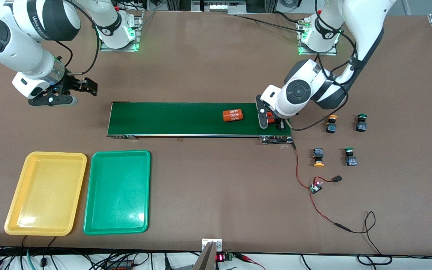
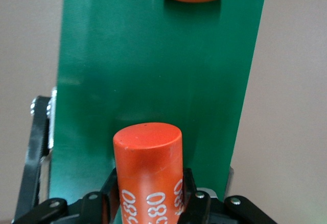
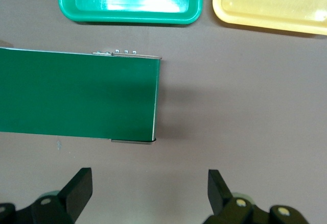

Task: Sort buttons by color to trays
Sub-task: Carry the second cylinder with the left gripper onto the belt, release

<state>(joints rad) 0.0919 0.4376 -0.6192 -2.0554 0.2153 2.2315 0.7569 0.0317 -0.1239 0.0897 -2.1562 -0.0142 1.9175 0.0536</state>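
Your left gripper (image 1: pixel 272 120) sits low over the conveyor belt (image 1: pixel 171 119) at the left arm's end, jaws pinching an orange "4680" cylinder (image 2: pixel 148 170); only the left wrist view shows that grip plainly, the front view giving just a sliver of orange under the wrist. A second orange cylinder (image 1: pixel 233 115) lies on the belt nearby. The right gripper (image 1: pixel 83 87) waits above the bare surface (image 1: pixel 216 67) off the belt's other end, jaws spread wide, as the right wrist view confirms. Four buttons rest on the surface toward the left arm's end: two yellow-capped (image 1: pixel 331 124) (image 1: pixel 318 156), two green-capped (image 1: pixel 361 123) (image 1: pixel 350 157). The yellow tray (image 1: pixel 13 213) and green tray (image 1: pixel 92 210) sit side by side, nearer the front camera than the belt.
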